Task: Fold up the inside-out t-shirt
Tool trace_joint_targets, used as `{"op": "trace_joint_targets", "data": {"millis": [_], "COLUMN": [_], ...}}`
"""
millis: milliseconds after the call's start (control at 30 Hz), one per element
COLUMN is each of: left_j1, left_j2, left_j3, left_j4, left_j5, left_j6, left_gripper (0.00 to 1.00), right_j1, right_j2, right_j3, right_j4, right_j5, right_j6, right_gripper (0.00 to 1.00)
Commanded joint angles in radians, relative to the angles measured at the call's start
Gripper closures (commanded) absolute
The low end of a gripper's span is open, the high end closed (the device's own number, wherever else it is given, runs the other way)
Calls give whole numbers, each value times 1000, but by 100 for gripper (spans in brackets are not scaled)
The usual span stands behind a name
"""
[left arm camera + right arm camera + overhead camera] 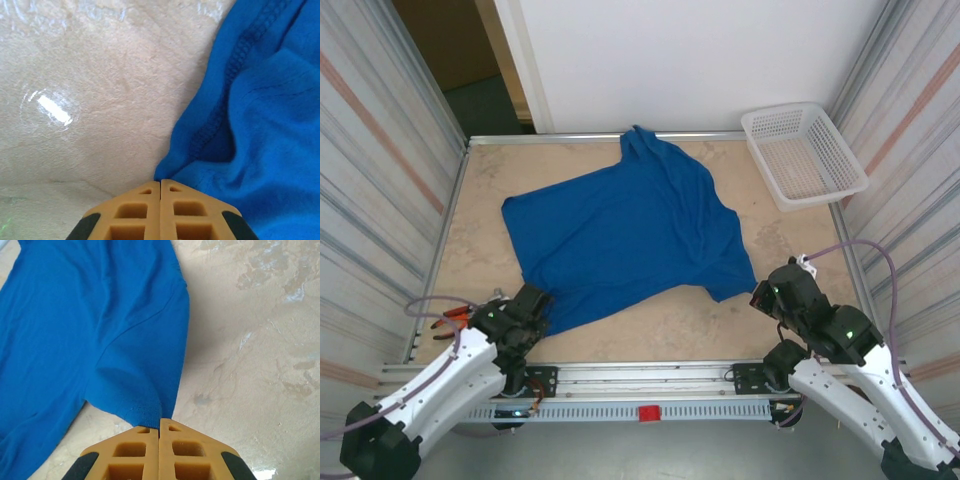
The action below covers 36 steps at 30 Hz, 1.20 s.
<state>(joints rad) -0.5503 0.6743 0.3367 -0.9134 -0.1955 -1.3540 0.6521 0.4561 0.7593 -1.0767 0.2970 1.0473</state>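
Seen from above, a royal-blue t-shirt (630,235) lies spread and a little rumpled across the middle of a pale marbled table (660,325). One part of it reaches the far edge. A white lattice basket (803,155) sits in the far right corner, well apart from the shirt.

The left gripper (532,305) rests at the shirt's near left corner, touching the cloth. In the left wrist view, its two orange fingers (145,199) are pressed together with no gap. A stitched edge of the blue cloth runs down to their tips and is pinched there. The shirt spreads up and to the right, with bare table to the left.

The right gripper (767,290) sits at the shirt's near right corner. In the right wrist view, its fingers (145,439) are likewise closed tight, nipping a tapering corner of cloth. The shirt fans away up and to the left, with bare table to the right.
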Motion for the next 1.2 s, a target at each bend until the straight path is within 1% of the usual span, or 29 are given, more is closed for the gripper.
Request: {"op": "trace_joint_targets", "data": {"millis": [0,133,300,433,533,667,800,900,933,1000,1167], "left_j1": [-5,-5,12,62,140,309,508,615,635,655,662], "left_j2": [-29,-111,-204,-244,-242,-190,-89,7,35,94,205], "left_j3": [75,136,199,249,280,283,277,292,300,321,344], "left_j4": [-47,-146,-242,-271,-246,-130,12,90,109,135,207], "left_j5": [-74,-114,-138,-150,-126,2,167,259,276,277,239], "left_j6": [35,45,59,109,186,325,455,523,540,563,610], "left_gripper": [100,100,100,100,100,100,100,100,100,100,100], "right_j1": [-4,-4,-5,-7,-9,-9,-11,-31,-47,-92,-237], "right_j2": [-63,-121,-150,-141,-120,-61,60,164,202,275,466], "right_j3": [6,46,113,156,163,145,144,156,162,175,216], "right_j4": [-69,-133,-185,-193,-161,-69,46,141,167,243,376], "right_j5": [50,57,59,51,34,39,62,63,52,-14,-210], "right_j6": [58,89,100,95,77,29,-48,-122,-145,-208,-318], "right_gripper": [100,100,100,100,100,100,100,100,100,100,100]}}
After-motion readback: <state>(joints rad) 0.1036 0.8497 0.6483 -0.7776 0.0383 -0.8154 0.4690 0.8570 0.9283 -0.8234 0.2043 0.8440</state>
